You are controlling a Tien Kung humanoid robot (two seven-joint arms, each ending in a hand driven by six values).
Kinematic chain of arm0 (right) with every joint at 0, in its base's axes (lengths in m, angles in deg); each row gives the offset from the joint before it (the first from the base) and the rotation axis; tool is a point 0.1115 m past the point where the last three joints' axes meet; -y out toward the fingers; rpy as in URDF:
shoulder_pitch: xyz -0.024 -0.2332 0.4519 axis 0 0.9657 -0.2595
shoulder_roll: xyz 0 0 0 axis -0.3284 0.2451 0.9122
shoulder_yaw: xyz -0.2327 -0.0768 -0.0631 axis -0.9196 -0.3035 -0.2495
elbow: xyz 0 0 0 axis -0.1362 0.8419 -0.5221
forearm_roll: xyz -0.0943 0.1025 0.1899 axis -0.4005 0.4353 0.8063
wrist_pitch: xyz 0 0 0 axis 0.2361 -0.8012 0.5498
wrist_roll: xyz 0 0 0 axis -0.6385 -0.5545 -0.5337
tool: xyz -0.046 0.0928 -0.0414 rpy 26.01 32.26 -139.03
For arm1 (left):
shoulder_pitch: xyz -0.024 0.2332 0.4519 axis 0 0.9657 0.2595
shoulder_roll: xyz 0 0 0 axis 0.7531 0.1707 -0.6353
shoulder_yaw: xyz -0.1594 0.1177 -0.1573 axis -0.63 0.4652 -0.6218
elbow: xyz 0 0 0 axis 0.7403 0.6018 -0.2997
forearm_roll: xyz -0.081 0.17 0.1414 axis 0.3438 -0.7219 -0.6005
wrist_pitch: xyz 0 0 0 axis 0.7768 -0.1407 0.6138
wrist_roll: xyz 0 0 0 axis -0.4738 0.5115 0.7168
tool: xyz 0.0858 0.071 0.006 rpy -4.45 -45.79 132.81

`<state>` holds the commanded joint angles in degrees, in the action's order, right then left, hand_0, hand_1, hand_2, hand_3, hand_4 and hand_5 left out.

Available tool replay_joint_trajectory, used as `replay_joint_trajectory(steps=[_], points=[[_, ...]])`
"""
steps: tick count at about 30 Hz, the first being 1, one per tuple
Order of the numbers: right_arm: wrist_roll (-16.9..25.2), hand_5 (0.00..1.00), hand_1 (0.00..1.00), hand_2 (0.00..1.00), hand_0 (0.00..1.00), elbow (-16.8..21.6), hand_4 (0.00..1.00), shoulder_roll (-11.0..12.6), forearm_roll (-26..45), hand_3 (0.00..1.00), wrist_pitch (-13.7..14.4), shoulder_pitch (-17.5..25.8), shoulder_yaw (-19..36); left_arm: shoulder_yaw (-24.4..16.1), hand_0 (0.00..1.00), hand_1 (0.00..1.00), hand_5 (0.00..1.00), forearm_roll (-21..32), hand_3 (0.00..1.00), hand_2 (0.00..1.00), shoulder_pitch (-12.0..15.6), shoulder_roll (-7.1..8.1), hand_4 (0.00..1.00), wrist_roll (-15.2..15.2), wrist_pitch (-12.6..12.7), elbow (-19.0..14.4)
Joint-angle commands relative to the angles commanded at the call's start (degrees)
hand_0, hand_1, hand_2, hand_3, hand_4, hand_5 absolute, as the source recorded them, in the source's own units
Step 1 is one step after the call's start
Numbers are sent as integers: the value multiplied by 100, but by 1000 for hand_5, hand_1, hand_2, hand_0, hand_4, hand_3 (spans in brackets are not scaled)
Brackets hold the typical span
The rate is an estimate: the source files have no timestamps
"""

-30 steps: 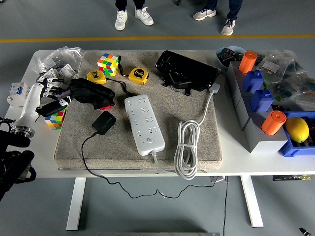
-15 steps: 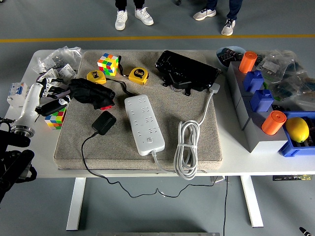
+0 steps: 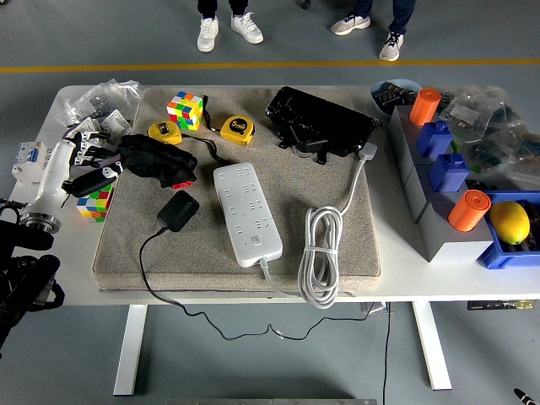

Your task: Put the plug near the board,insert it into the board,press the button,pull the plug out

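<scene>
Left hand [image 3: 89,160] at the table's left edge, fingers loosely spread, empty, well left of the plug [image 3: 178,209].

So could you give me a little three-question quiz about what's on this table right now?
1. True or false: the black plug adapter is already pushed into the white rectangular power strip.
2. Which lies nearer the table's front edge: the coiled white cable or the yellow tape measure?
3. Multiple choice: the robot's left hand is A) on the power strip, B) at the table's left side near a colourful puzzle cube, C) holding the adapter.

Key:
1. False; it lies on the grey mat beside the strip.
2. The coiled cable.
3. B.
</scene>
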<state>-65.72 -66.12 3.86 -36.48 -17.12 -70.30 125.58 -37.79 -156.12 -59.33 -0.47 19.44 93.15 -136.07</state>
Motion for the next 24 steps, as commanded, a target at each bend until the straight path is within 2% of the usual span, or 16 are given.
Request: replay_joint_trajectory(steps=[22, 23, 24], points=[[-19, 453, 627, 626, 606, 2, 989, 32, 4, 550, -5, -19, -52, 23, 482, 568, 369, 27, 681, 549, -14, 11, 871, 1, -13, -10], [-19, 453, 627, 626, 606, 4, 988, 34, 3, 551, -5, -20, -59, 28, 511, 626, 371, 22, 683, 596, -14, 11, 872, 0, -14, -9], [-19, 453, 627, 626, 606, 6, 988, 36, 4, 551, -5, -20, -64, 31, 511, 626, 371, 18, 683, 596, -14, 11, 872, 1, -15, -9]])
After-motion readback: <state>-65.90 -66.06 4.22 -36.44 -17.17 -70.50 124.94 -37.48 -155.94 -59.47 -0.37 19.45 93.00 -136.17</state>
